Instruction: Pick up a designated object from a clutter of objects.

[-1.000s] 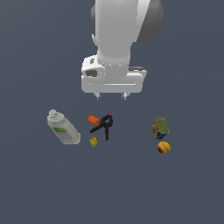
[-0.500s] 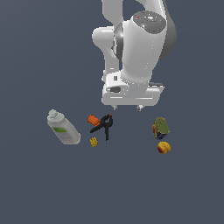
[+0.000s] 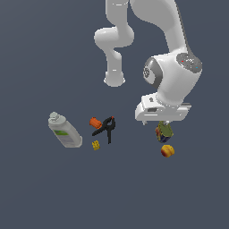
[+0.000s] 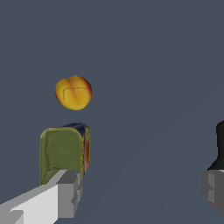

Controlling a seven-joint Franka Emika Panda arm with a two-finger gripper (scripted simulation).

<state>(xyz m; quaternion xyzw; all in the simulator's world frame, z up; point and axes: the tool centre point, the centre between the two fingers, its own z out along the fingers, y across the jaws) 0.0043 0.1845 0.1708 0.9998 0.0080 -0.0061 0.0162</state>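
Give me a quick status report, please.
Gripper open, empty, above the can. Can untouched, one finger overlapping it in wrist view. Peach-like fruit close beside it.

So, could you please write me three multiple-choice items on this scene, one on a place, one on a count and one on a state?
1. In the exterior view, the small olive-topped, navy-labelled can sits:
A. just above the round yellow-red fruit
B. beside the white green-labelled bottle
C. on the black orange-tipped clamp

2. How many loose items lie on the grey floor, counting the tiny yellow block?
A. three
B. six
C. seven

3. The jaws of the gripper are:
A. shut on the can
B. shut on nothing
C. open

Answers: 1 A, the can shows right above the fruit under the gripper; 2 B, bottle, clamp, orange cylinder, block, can and fruit; 3 C, the wrist view shows the two fingers far apart, the can by one of them.
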